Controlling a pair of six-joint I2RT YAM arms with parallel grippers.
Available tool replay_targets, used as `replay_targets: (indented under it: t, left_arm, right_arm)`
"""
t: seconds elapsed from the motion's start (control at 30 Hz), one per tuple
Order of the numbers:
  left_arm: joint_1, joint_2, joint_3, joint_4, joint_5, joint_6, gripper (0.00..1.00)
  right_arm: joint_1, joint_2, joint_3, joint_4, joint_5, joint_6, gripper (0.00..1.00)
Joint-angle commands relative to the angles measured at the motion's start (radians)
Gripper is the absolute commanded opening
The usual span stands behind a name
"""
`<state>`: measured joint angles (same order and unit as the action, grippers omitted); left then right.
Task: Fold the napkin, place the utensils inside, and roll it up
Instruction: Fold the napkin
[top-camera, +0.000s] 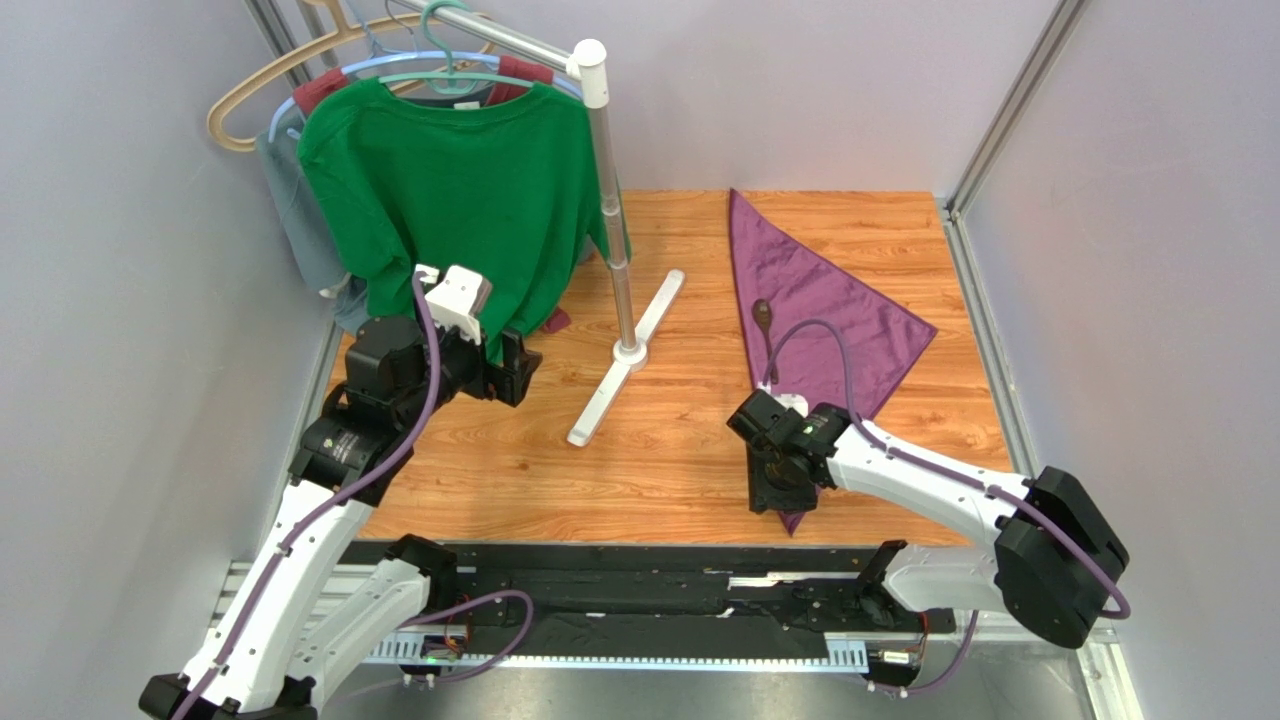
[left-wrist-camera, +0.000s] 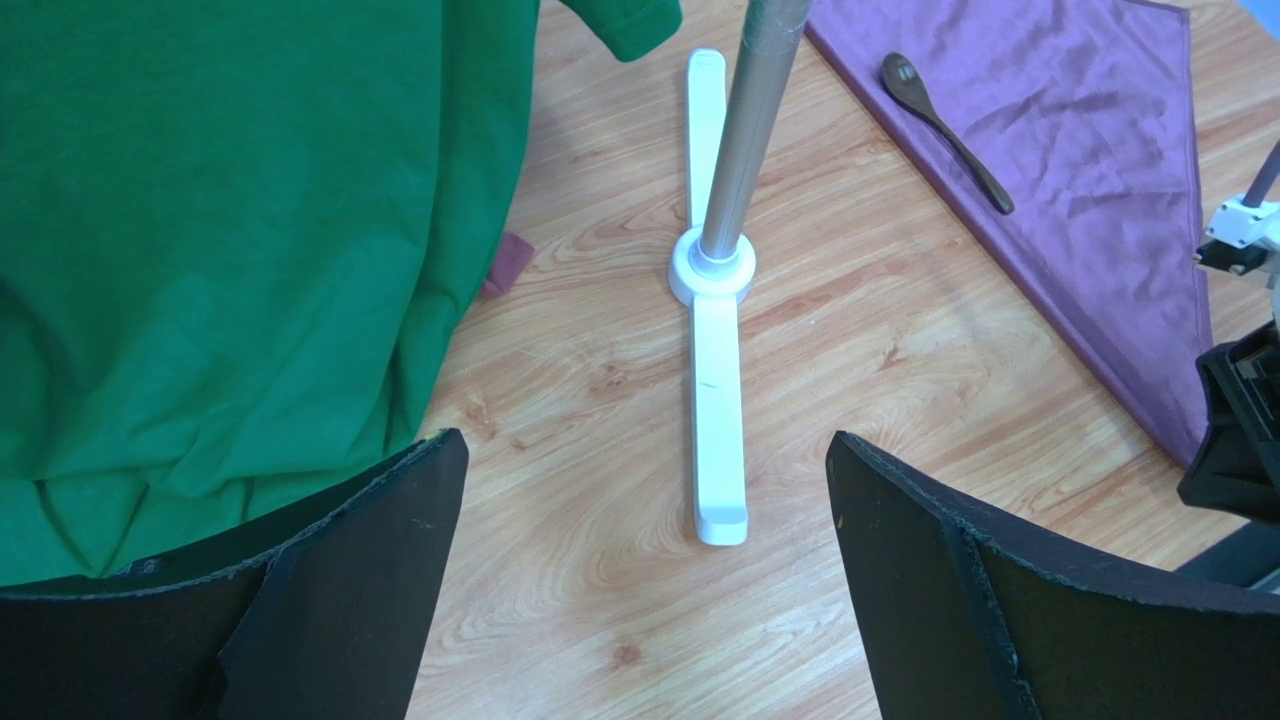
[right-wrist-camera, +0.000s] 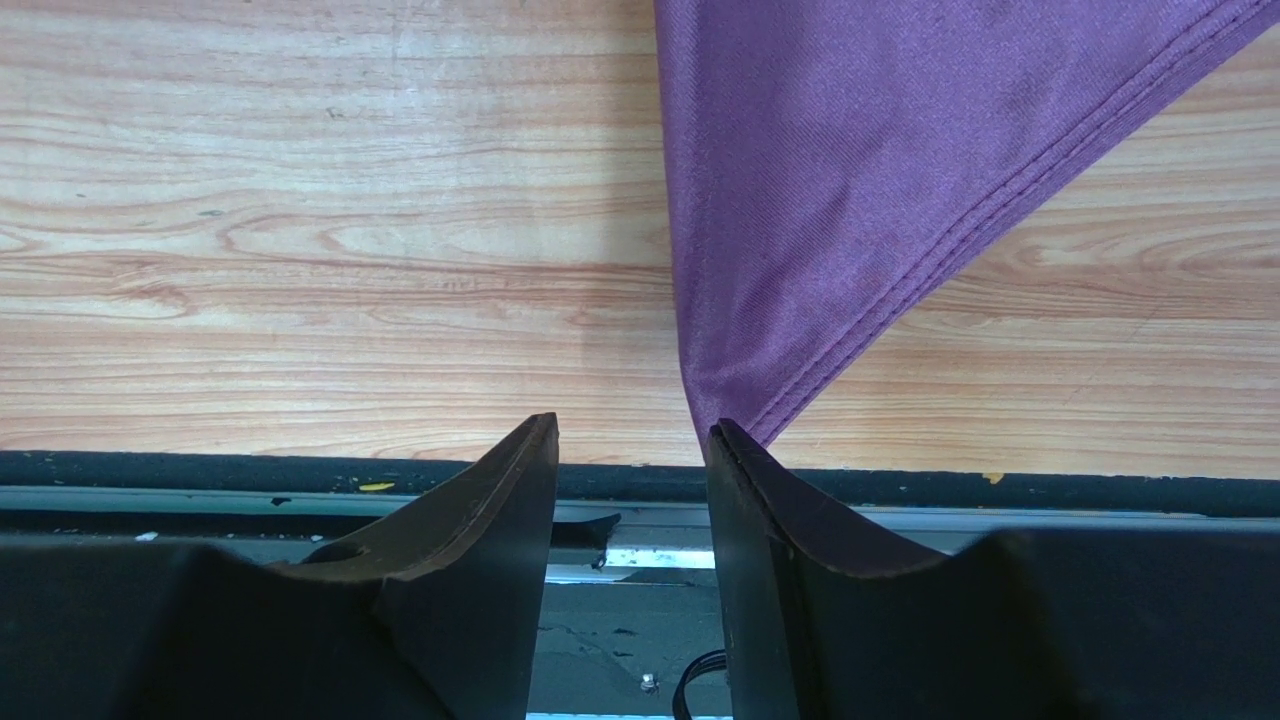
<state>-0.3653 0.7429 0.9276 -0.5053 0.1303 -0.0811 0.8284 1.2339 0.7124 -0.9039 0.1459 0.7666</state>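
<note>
- Two sets of jaws, both spread: my left gripper (left-wrist-camera: 643, 450) gapes wide and empty; my right gripper (right-wrist-camera: 631, 428) stands partly parted, nothing between.
- Dark purple thin cloth napkin (right-wrist-camera: 872, 180) lies as a triangle on the wooden table (right-wrist-camera: 301, 225), fanning out ahead of my right jaws. Its near corner reaches my right-hand fingertip (right-wrist-camera: 751, 480); contact I cannot tell.
- Small slim dark spoon (left-wrist-camera: 944, 128) rests on that napkin, ahead and right of my left jaws.
- Green T-shirt (left-wrist-camera: 226, 225) hangs to their left; a white stand foot (left-wrist-camera: 718, 405) lies straight ahead.
</note>
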Motion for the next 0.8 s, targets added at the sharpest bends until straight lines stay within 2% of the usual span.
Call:
replay_targets:
  t: [0.0, 0.4, 0.77]
  left_arm:
    - [0.005, -0.008, -0.007, 0.019, 0.015, -0.003, 0.99]
    - [0.005, -0.005, -0.007, 0.022, 0.022, -0.006, 0.99]
    - [0.005, -0.004, -0.007, 0.022, 0.022, -0.006, 0.99]
  right_arm:
    - [0.005, 0.010, -0.019, 0.010, 0.024, 0.026, 0.45]
    - [0.005, 0.024, -0.062, 0.045, 0.012, 0.037, 0.45]
    - [0.005, 0.044, -0.080, 0.051, 0.001, 0.048, 0.40]
